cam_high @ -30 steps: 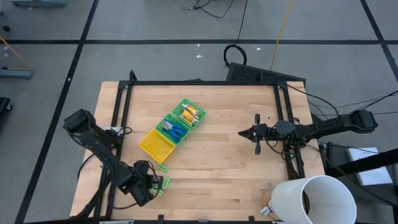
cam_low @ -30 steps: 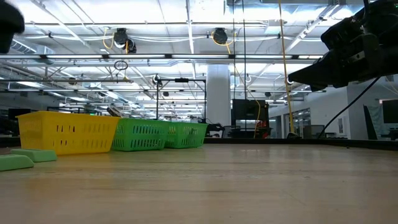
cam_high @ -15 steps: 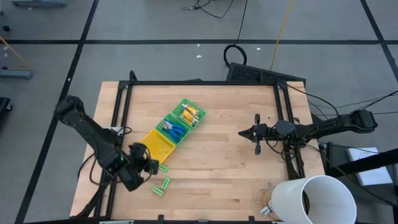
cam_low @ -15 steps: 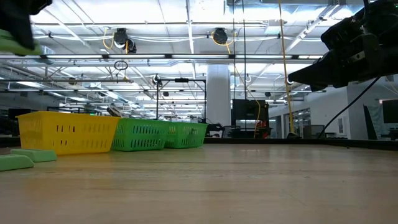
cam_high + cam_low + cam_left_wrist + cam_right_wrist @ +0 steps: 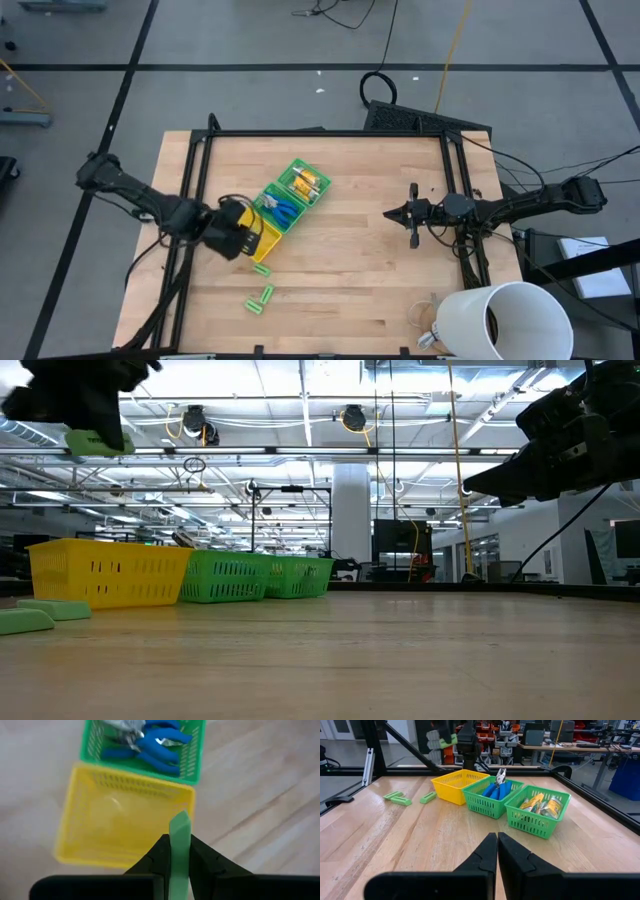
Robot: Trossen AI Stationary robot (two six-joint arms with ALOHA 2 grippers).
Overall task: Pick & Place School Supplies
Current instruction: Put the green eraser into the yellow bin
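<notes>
Moved: left gripper (image 5: 243,232) from 7 o'clock to yellow bin (image 5: 120,827) | clenched on green stick (image 5: 179,851) | risk: rim-edge release, stick tumbles outside | right gripper (image 5: 497,851) clamped empty, 3 o'clock

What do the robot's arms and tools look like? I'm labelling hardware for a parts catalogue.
Both arms are black, slim and jointed, with dark cables trailing off them. The left tool ends in two black wedge-shaped fingers that taper to narrow tips. The right tool has the same matte black pair, with no markings visible.

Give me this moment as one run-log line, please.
left pincer: shut on green stick | over yellow basket | right pincer: shut, idle
</notes>
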